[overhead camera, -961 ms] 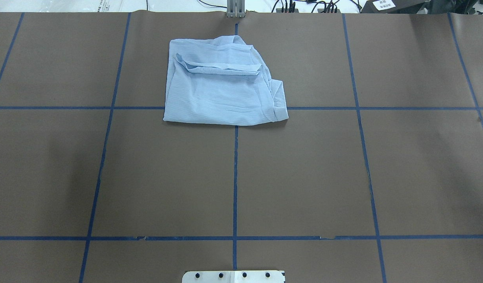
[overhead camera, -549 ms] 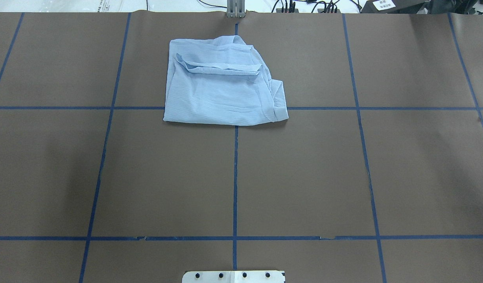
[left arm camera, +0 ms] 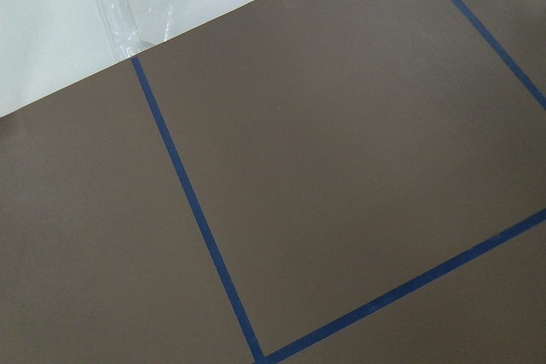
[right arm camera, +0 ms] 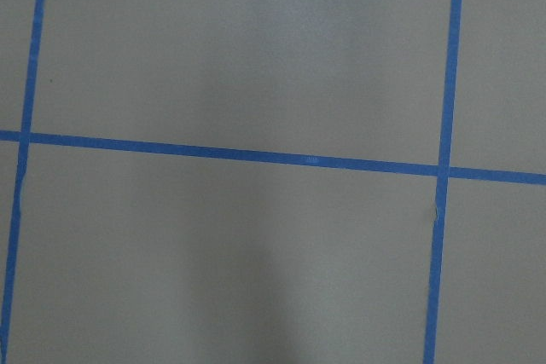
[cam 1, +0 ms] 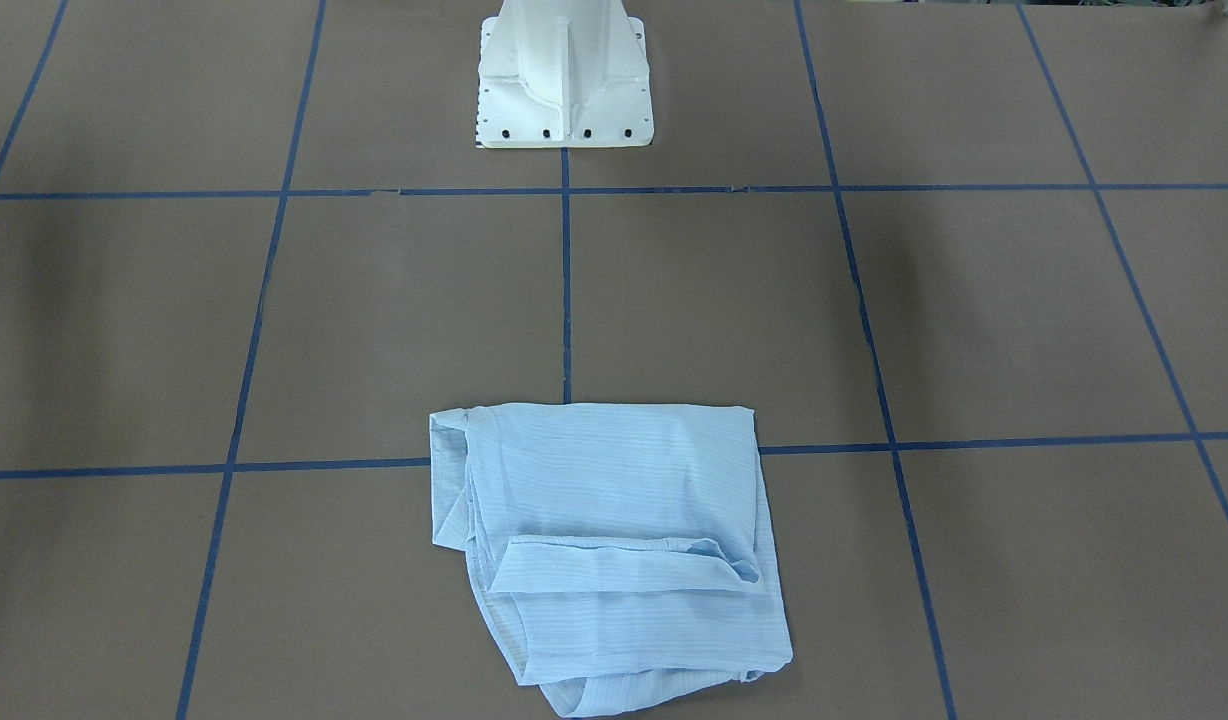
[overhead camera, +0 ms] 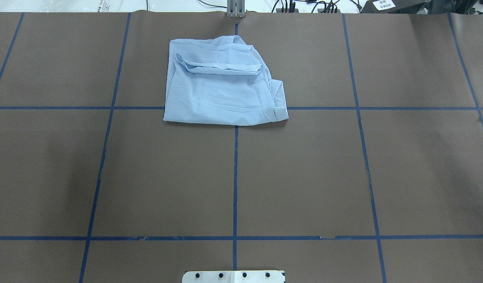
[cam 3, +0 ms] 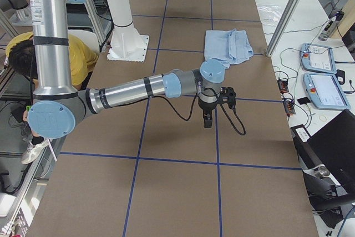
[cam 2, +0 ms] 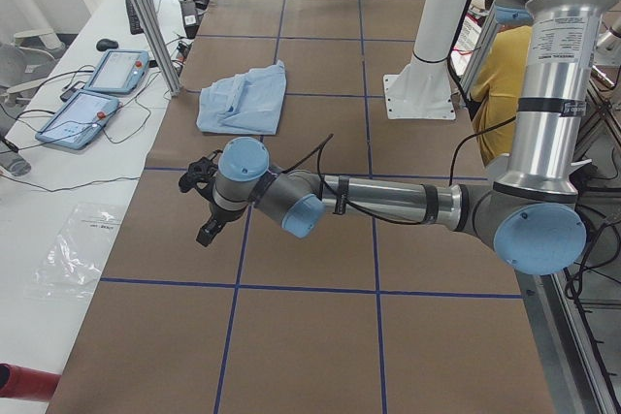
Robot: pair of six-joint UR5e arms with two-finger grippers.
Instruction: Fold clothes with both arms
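Blue shirt [cam 1: 614,490], one, folded on brown worktop [cam 1: 974,320] across from one white pedestal [cam 1: 564,90], overhead it lies at far centre, left side view, one left arm [cam 2: 388,203] over worktop, jaws open, right side view, one right arm [cam 3: 127,90], jaws likewise open, wrist views, only blue tape lines [left arm camera: 196,210]
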